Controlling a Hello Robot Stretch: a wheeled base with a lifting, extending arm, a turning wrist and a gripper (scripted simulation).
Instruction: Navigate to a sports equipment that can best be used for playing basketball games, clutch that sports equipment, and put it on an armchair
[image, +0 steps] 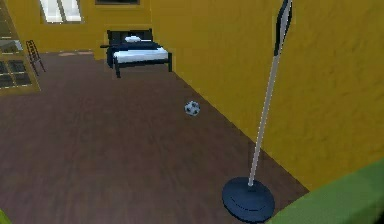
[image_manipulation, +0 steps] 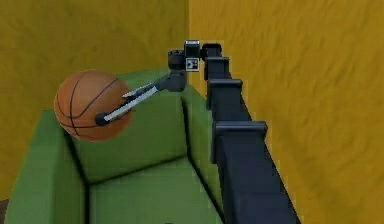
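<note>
An orange basketball hangs at the far end of my gripper, above the green armchair. The gripper holds the ball clear of the seat, in front of the chair's back cushion. The dark arm reaches up from the arm side view's bottom edge along the armchair's right side, next to the yellow wall. A green corner of the armchair also appears at the forward view's bottom right.
A floor lamp with a dark round base and a thin leaning pole stands just ahead by the yellow wall. A black-and-white football lies on the dark wood floor. Farther off stand a dark bed and a wooden chair.
</note>
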